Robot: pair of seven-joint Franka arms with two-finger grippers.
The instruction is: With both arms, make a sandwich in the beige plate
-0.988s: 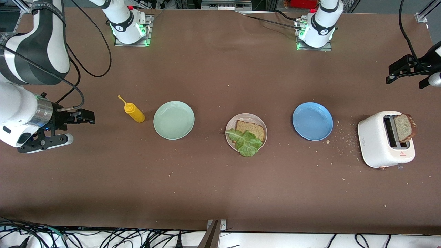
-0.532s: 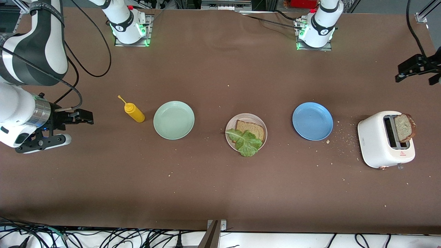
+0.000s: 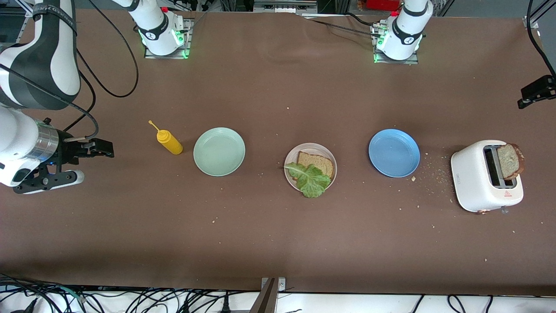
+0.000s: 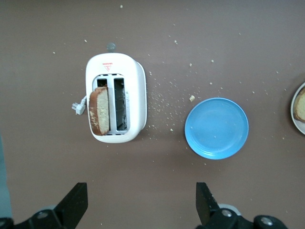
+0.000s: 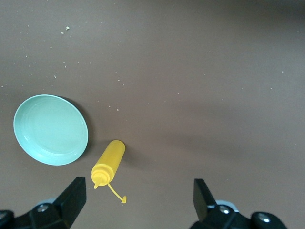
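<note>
The beige plate (image 3: 292, 157) stands mid-table, between the mint-green and blue plates. On it lies one brown bread slice (image 3: 319, 164) with a green lettuce leaf (image 3: 310, 179) over its nearer edge and over the rim. A second bread slice (image 3: 510, 161) stands up out of a white toaster (image 3: 480, 182); it also shows in the left wrist view (image 4: 100, 110). My left gripper (image 3: 536, 92) is open and empty, high over the left arm's end of the table (image 4: 142, 200). My right gripper (image 3: 104, 150) is open and empty over the right arm's end (image 5: 138, 200), beside the yellow bottle.
A yellow squeeze bottle (image 3: 169, 142) lies beside the mint-green plate (image 3: 219, 151); both show in the right wrist view, bottle (image 5: 109, 162) and plate (image 5: 51, 130). The blue plate (image 3: 394, 152) is empty (image 4: 217, 128). Crumbs lie between it and the toaster (image 4: 116, 98).
Both arms have drawn outward. The left gripper has slid toward the left arm's end of the table, nearly out of the front view. The right gripper has shifted slightly toward its own end.
</note>
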